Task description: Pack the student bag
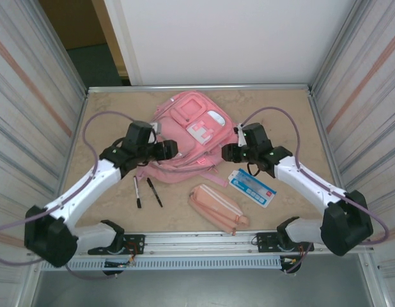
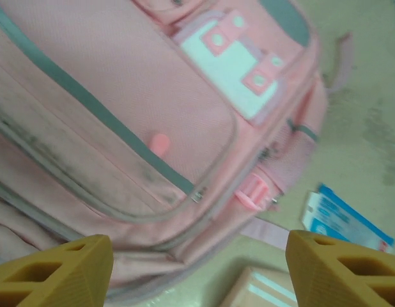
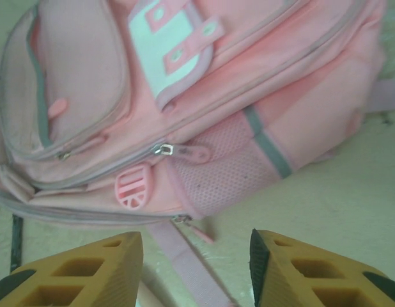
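The student bag (image 1: 188, 137), a big soft pink backpack with a white patch, lies flat at the middle back of the table. My left gripper (image 1: 169, 150) hovers over its near left corner. In the left wrist view that gripper (image 2: 197, 275) is open, its yellow fingers (image 2: 57, 272) wide apart above the bag's (image 2: 121, 96) zipped lower edge, holding nothing. My right gripper (image 1: 228, 152) is at the bag's right side. In the right wrist view it (image 3: 196, 268) is open above a pink strap (image 3: 185, 262), just below the mesh side pocket (image 3: 229, 166).
A black and white pen and a black pen lie in front of the bag on the left. A small pink pencil case (image 1: 218, 208) sits near the front edge, and a blue and white packet (image 1: 252, 187) lies to its right. Metal walls close in both sides.
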You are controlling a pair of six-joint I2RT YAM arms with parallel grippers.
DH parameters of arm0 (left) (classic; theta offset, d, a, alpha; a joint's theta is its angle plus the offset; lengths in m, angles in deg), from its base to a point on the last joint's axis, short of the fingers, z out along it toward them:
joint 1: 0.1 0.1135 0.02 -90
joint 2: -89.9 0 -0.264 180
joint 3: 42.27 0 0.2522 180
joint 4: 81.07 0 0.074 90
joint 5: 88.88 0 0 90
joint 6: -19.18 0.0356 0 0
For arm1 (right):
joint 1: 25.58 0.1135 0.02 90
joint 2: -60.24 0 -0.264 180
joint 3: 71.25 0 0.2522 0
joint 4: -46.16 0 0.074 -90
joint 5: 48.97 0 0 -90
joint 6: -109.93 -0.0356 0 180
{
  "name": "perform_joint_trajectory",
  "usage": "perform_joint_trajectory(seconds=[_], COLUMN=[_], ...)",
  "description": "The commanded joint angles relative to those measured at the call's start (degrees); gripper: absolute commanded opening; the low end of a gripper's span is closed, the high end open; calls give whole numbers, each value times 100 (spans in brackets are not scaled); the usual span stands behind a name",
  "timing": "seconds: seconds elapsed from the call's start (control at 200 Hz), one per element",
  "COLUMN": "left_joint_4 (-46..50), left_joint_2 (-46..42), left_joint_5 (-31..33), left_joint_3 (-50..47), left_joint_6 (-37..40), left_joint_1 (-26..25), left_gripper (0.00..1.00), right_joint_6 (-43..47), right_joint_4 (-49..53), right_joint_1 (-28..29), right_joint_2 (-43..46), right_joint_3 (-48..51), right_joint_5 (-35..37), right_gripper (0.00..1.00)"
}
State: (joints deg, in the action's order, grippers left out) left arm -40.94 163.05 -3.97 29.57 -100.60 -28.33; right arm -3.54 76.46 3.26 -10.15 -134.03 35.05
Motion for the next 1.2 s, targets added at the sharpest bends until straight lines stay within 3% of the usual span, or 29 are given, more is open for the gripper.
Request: perform_joint_trajectory(seconds=[0.0, 0.286, 0.416, 0.551, 0.682, 0.797, 0.977, 1.193], left_joint_4=[562, 733, 307, -529, -718, -693, 35, -242], left_joint_2=[658, 1476, 1901, 2171, 1937, 1580, 1475, 1270], left_joint_5=[498, 1241, 709, 369, 386, -55, -639, -1020], left_joint_3=[420, 645, 617, 569, 491, 507, 1161, 1251], left_joint_6=[-188, -1568, -1896, -1874, -1942, -1711, -1500, -1702], left_joint_1=[147, 353, 655, 714, 713, 689, 696, 681], left_gripper=[71, 73, 71, 50, 13, 0, 0, 0], right_joint_6=[46, 113, 364, 661, 873, 1129, 1580, 1965], right_joint_4=[-35, -24, -222, -218, -75, -126, -110, 258], right_joint_1=[-71, -151, -127, -178, -378, -458, -487, -551], right_joint_2=[464, 901, 790, 360, -349, -1072, -2107, -3074], right_joint_3=[226, 547, 581, 380, -91, -449, -1112, -1834], right_joint_5=[389, 181, -201, -406, -1206, -1619, -2166, -2634], right_gripper=[50, 54, 57, 58, 59, 59, 60, 64])
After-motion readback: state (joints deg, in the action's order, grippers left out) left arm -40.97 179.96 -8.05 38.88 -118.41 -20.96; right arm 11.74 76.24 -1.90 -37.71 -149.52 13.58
